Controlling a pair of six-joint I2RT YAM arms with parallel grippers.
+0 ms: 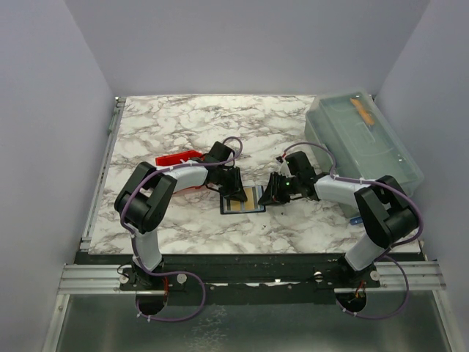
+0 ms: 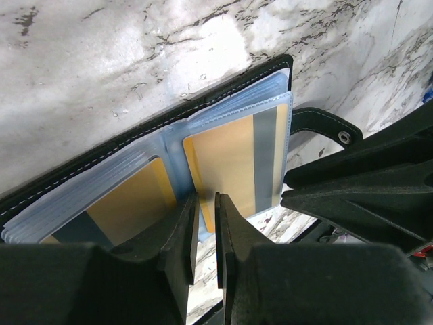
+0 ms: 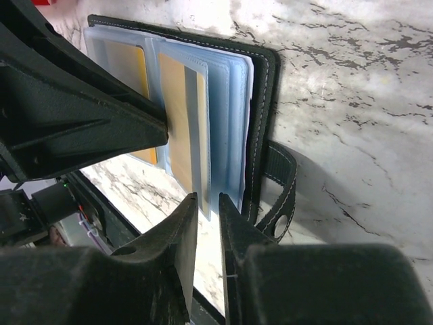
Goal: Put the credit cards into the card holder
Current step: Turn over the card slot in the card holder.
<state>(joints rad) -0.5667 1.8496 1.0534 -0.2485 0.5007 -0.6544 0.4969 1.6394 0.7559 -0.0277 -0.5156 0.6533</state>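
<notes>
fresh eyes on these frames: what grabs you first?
The open black card holder at the centre of the table, its clear sleeves showing yellowish cards with a grey strip. The left fingers and right fingers meet on it, each apparently pinching a sleeve edge in a narrow gap. Off to the sides sit a red tray behind the left arm and a big translucent lidded box at the far right.
</notes>
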